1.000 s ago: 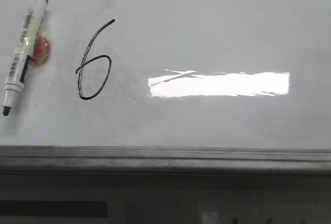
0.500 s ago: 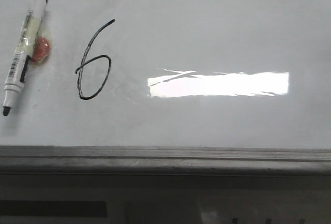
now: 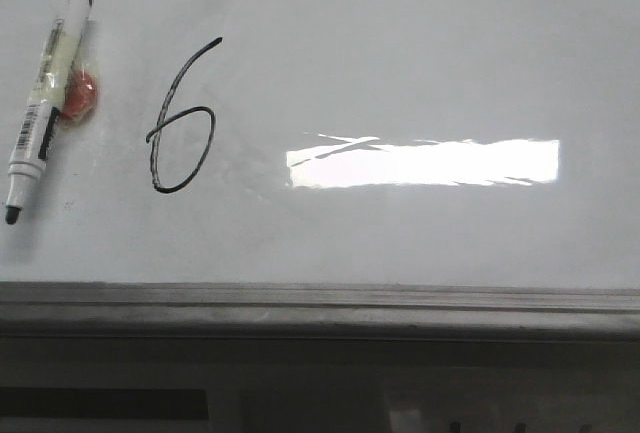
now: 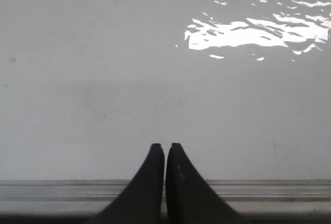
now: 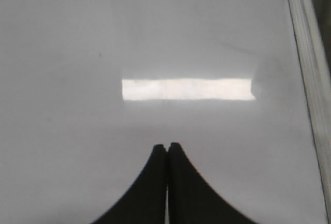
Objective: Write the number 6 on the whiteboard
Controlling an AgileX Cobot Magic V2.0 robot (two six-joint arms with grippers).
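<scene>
Front view: I see the whiteboard (image 3: 420, 63) filling most of the frame, glossy, with a bright rectangular glare patch right of centre. The 6 (image 3: 180, 118) sits on the left part of the board, drawn in thin black line, slanted, with a long upper stroke rising to the right and an oval loop below. It lies well left of the glare and does not touch it.

Left of the 6 I note a marker (image 3: 45, 103) lying flat on the board, white barrel, black cap end toward the far side, bare black tip pointing toward the near edge. It is tilted slightly. A small red-orange object (image 3: 82, 93) sits against the marker's right side, touching the barrel about midway; I cannot tell what it is. Marker and 6 are near each other but apart.

The grey rail (image 3: 320, 305) runs along the near edge of the board, full width.

Neither arm shows in the front view.

Left wrist view: left gripper (image 4: 165, 149) has its two black fingers pressed together, only a hairline seam between them, nothing held. The tips are over bare board, with the rail crossing behind the finger bases. Broken glare shows on the board beyond.

Right wrist view: right gripper (image 5: 167, 147) likewise has fingers together, tips meeting, nothing between them. It is over bare board, with a glare rectangle beyond the tips and the rail along one side of the frame.

The 6 and marker appear in neither wrist view.
</scene>
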